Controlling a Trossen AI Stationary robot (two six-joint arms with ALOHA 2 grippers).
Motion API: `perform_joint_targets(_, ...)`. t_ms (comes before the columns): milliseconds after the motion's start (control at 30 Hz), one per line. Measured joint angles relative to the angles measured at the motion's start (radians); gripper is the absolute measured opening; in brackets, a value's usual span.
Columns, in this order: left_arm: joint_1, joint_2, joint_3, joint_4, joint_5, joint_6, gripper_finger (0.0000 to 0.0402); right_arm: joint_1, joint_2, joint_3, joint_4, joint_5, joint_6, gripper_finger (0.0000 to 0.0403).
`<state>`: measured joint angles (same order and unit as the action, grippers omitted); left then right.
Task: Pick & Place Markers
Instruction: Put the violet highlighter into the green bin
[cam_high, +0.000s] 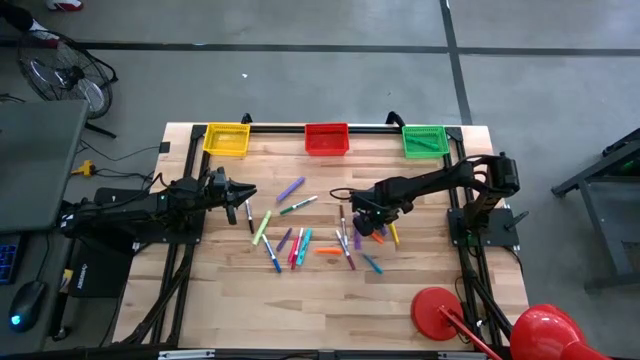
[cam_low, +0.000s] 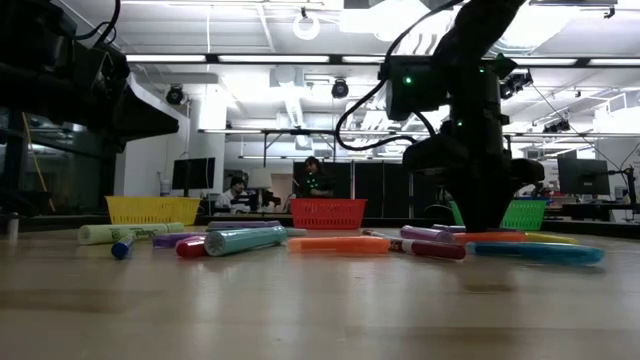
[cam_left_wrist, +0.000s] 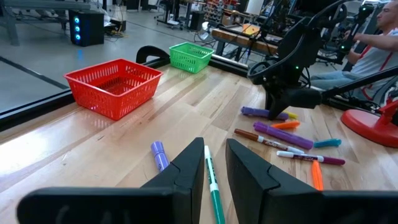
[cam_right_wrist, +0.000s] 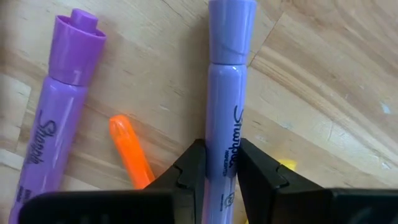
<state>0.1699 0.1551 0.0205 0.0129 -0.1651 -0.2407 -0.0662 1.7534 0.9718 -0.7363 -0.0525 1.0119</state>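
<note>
High view: your right gripper (cam_high: 362, 222) is down in the marker (cam_high: 300, 246) pile mid-table; your left gripper (cam_high: 240, 192) waits near the left edge. Three baskets stand along the far edge: yellow (cam_high: 227, 139), red (cam_high: 327, 139), green (cam_high: 424, 140). I count roughly twenty markers loose on the wood and one or more already in the green basket. They lie crowded under the right arm, so a lift could drag a neighbour along.

Low view: the right arm stands among the pile; about a dozen markers show, too overlapped to count surely.

Left wrist view: your left fingers (cam_left_wrist: 188, 171) sit narrowly apart and empty, a green pen (cam_left_wrist: 212, 180) on the table beyond them. About nine markers show here.

Right wrist view: your fingers (cam_right_wrist: 189, 165) clamp a lilac marker (cam_right_wrist: 225, 112) low on its barrel, well off its middle, so it may pivot or slip on the lift. A purple marker (cam_right_wrist: 59, 106) and an orange tip (cam_right_wrist: 129, 152) lie just beside it; swinging could knock them.
</note>
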Motion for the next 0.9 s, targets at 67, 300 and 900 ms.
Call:
perform_joint_targets(67, 0.0, 0.0, 0.0, 0.0, 0.0, 0.0, 0.0064, 0.0, -0.016, 0.012, -0.014, 0.008, -0.001, 0.0065)
perform_joint_targets(300, 0.0, 0.0, 0.0, 0.0, 0.0, 0.0, 0.0064, -0.018, -0.078, 0.051, -0.052, 0.016, -0.012, 0.0065)
perform_joint_targets(900, 0.0, 0.0, 0.0, 0.0, 0.0, 0.0, 0.0064, -0.174, -0.098, 0.127, -0.075, 0.017, -0.097, 0.0066)
